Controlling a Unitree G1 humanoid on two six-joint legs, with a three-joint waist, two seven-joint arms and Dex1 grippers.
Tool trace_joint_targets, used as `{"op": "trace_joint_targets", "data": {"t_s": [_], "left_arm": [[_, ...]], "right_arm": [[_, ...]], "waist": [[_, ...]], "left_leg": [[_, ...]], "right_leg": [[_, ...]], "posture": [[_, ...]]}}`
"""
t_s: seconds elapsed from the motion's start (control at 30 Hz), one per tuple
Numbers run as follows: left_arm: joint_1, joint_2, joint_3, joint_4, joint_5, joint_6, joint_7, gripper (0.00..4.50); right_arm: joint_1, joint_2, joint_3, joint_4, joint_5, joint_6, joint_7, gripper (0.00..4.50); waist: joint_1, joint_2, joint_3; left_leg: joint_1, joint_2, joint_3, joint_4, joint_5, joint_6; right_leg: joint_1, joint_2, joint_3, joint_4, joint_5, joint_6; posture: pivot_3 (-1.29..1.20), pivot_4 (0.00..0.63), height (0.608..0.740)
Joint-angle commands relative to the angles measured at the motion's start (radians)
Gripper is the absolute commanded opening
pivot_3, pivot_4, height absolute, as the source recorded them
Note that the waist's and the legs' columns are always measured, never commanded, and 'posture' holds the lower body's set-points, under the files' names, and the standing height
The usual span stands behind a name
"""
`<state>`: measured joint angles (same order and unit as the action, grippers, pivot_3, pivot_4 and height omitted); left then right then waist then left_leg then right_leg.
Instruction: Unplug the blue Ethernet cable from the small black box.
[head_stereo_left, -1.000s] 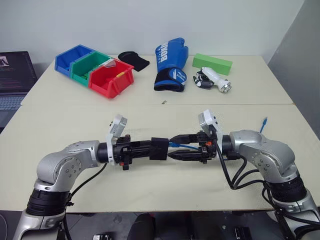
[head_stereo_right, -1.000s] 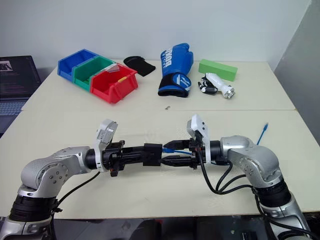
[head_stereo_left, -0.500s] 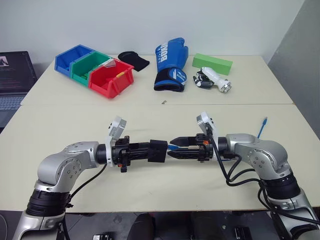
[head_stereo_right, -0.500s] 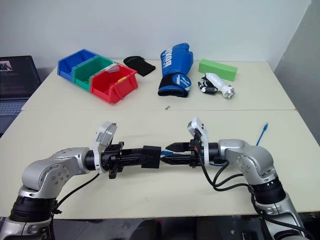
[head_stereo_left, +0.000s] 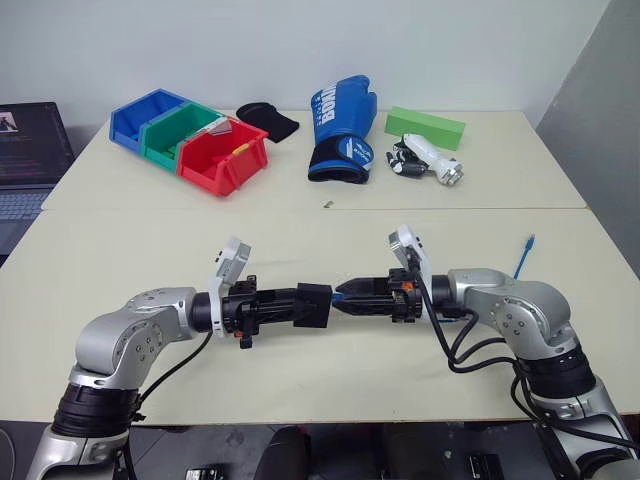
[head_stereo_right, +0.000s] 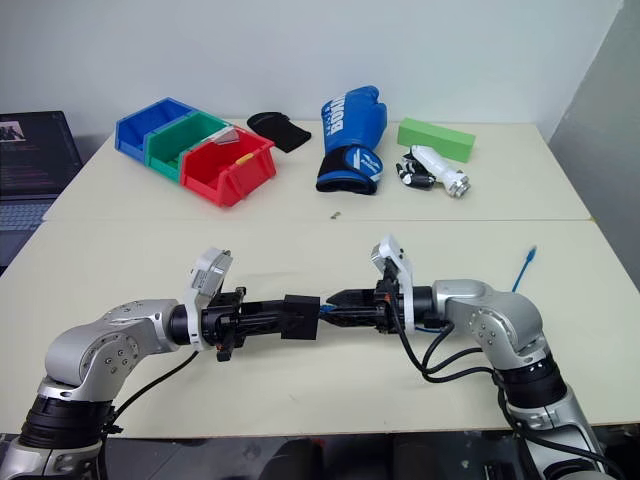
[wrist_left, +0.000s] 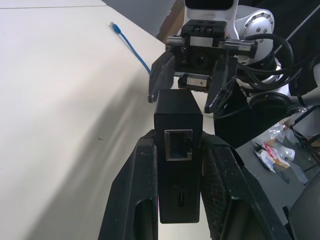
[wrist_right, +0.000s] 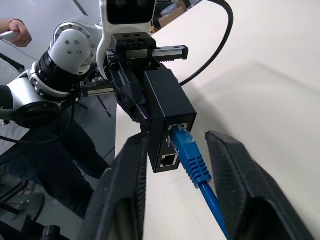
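Right pincer closing in on the plug, box held in mid-air

Your right pincer sits half-open astride the blue Ethernet cable, still plugged into the small black box clamped by your left pincer. Pull without pressing the clip and I reckon the box slips.

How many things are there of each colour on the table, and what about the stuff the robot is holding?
Blue: 3, the bin, the boxing glove, the Ethernet cable
Green: 2, the bin, the block
Red: 1, the bin
Black: 2, the cloth pad, the small box
White: 1, the gadget
Total: 9
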<state>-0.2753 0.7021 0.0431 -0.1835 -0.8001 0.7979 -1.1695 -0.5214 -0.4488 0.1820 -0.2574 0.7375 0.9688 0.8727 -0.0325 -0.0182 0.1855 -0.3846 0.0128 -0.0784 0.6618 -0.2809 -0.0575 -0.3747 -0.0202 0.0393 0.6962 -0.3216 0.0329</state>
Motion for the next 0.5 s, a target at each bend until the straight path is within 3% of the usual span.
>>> {"op": "trace_joint_targets", "data": {"t_s": [0.03,0.17,0.47,0.5], "left_arm": [[0.005,-0.003,0.007,-0.007,0.0,-0.021,-0.01,0.77],[-0.001,-0.012,0.01,0.006,0.004,-0.025,-0.006,0.77],[0.009,-0.017,0.008,0.007,0.024,-0.05,-0.029,0.77],[0.013,-0.012,0.007,0.007,0.028,-0.054,-0.036,0.77]], "right_arm": [[-0.002,-0.001,0.0,-0.031,0.004,-0.008,0.007,0.93],[-0.004,-0.014,0.015,-0.034,-0.017,-0.022,0.024,0.02],[-0.008,-0.019,0.009,-0.024,-0.028,-0.048,0.044,0.0],[-0.008,-0.016,-0.01,-0.012,-0.022,-0.051,0.041,0.18]], "waist": [[0.0,0.0,0.0],[0.0,0.0,0.0],[0.0,0.0,0.0],[0.0,0.0,0.0]], "left_leg": [[0.0,0.0,0.0,0.0,0.0,0.0],[0.0,0.0,0.0,0.0,0.0,0.0],[0.0,0.0,0.0,0.0,0.0,0.0],[0.0,0.0,0.0,0.0,0.0,0.0]], "right_leg": [[0.0,0.0,0.0,0.0,0.0,0.0],[0.0,0.0,0.0,0.0,0.0,0.0],[0.0,0.0,0.0,0.0,0.0,0.0],[0.0,0.0,0.0,0.0,0.0,0.0]], "posture": [[0.0,0.15,0.74],[0.0,0.15,0.74],[0.0,0.15,0.74],[0.0,0.15,0.74]]}}
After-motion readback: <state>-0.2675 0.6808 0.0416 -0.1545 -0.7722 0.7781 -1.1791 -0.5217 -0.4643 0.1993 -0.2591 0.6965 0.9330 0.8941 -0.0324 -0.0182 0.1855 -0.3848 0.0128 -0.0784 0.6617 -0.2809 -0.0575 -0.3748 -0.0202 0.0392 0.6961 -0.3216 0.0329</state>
